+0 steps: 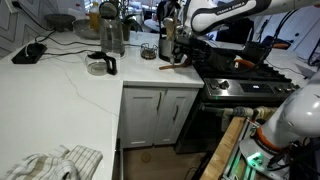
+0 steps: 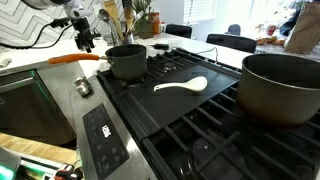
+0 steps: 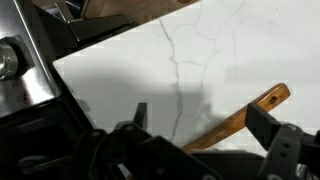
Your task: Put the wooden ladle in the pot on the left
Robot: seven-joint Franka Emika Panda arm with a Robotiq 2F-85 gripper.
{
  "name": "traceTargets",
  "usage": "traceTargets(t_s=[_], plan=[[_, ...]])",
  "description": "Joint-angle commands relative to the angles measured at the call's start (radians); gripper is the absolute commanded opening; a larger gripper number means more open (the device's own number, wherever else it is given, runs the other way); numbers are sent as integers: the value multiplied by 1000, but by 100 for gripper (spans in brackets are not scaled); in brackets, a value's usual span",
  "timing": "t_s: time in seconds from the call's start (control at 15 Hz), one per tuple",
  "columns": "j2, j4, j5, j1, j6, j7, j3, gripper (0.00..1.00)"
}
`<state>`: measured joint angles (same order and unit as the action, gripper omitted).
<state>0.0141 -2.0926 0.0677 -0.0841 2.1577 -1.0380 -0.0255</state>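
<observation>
White marble tabletop (image 3: 120,60) filled the wrist view, with the stove (image 3: 20,75) edge at 9 o'clock. Left to right there: one gripper finger (image 3: 140,112), bare stone, then the wooden ladle (image 3: 245,115) lying flat with its handle slanting from 7 toward 2 o'clock, partly behind the other finger at 3 o'clock. The gripper (image 3: 200,115) was spread wide and held nothing. Its jaws straddled the handle, but the slim handle slanted mostly along the closing direction, not squarely across the jaws. Could not tell whether the pads touched the tabletop.

In an exterior view the steel canister (image 1: 112,35) stood well apart at the ladle's 10 o'clock. The ladle (image 1: 172,66) lay on the tabletop just beside the stove, gripper (image 1: 183,60) hanging right above it.

In an exterior view, left to right: the pot (image 2: 125,62) stood upright with its mouth open, its orange-brown handle (image 2: 75,58) pointing to 9 o'clock. A white spoon (image 2: 182,86) lay on the grates at the pot's 4 o'clock, and a big pot (image 2: 280,88) sat far right. The smaller left pot looked like the target. The ladle was not yet grasped and not yet in any pot.
</observation>
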Motion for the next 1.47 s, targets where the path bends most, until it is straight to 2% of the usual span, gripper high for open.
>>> traceTargets(t_s=[0.0,0.4,0.6,1.4], plan=[[37,17,-23,23,34,-67,24,100],[91,16,18,46,141,-298,37,100],[116,29,15,56,159,-373,47,100],[216,127,-40,56,162,-382,90,100]])
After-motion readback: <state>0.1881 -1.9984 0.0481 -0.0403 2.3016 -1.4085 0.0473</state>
